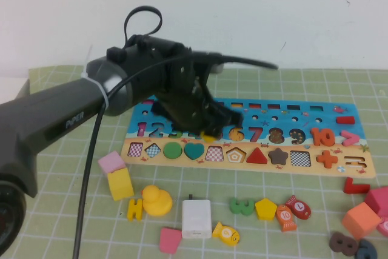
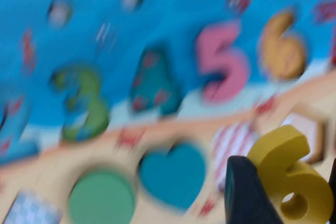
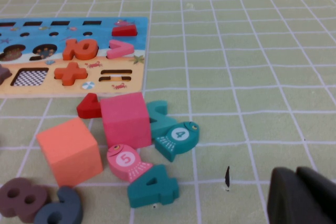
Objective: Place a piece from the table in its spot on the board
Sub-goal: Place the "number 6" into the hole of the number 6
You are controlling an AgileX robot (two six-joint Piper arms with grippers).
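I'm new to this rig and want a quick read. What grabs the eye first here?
The big dark left arm reaches over the board, its left gripper shut on the yellow 6 just above the tan shape row, near the orange six-shaped slot. Loose blocks and fish litter the mat; the right gripper hovers well above the table, off the board's right end.

- Yellow numeral piece (image 2: 286,179), pinched in the black left gripper (image 1: 209,127).
- The board (image 1: 339,113): blue band above, tan band below.
- Black right gripper (image 3: 302,195) above the pale green gridded mat (image 3: 252,51).
- Pink cube (image 3: 126,119); orange cube (image 3: 71,150).
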